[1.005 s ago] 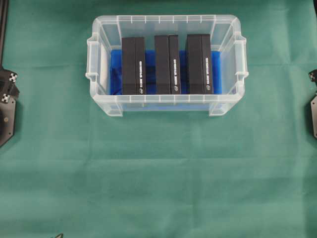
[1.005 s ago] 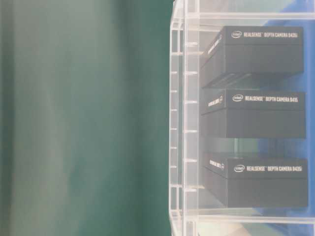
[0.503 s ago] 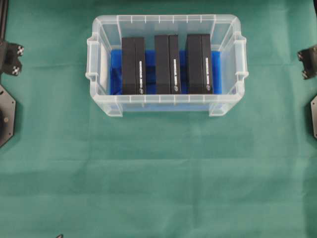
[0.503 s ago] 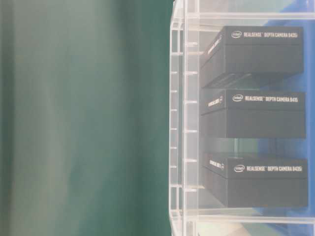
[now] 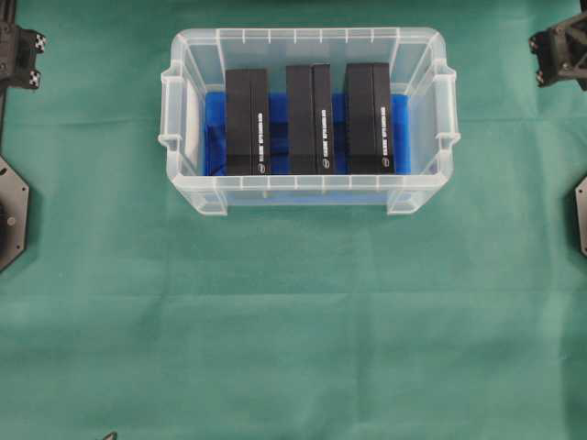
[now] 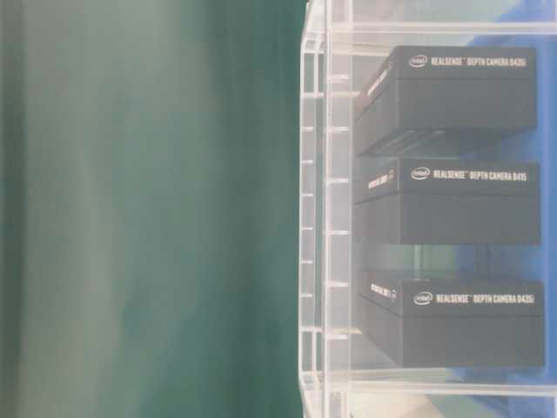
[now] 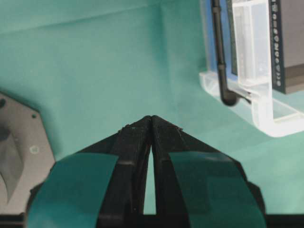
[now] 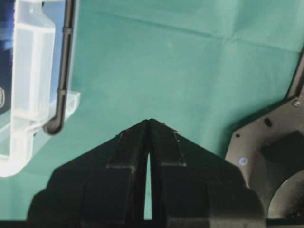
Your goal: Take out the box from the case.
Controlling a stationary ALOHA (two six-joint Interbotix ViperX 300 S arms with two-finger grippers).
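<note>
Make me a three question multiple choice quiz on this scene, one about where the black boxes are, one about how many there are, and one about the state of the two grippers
1. Where are the black boxes?
A. Inside the clear case
B. On the cloth in front of the case
C. Stacked on the case's rim

2. How many black boxes are there?
A. Two
B. Three
C. Five

3. What state are the grippers in?
A. Both wide open
B. One clamped on a box
C. Both shut and empty

Answers:
1. A: all the boxes stand within the walls of the case, on its blue lining.
2. B: the overhead view shows three side by side.
3. C: the left gripper and the right gripper have their tips together over the green cloth, holding nothing.
</note>
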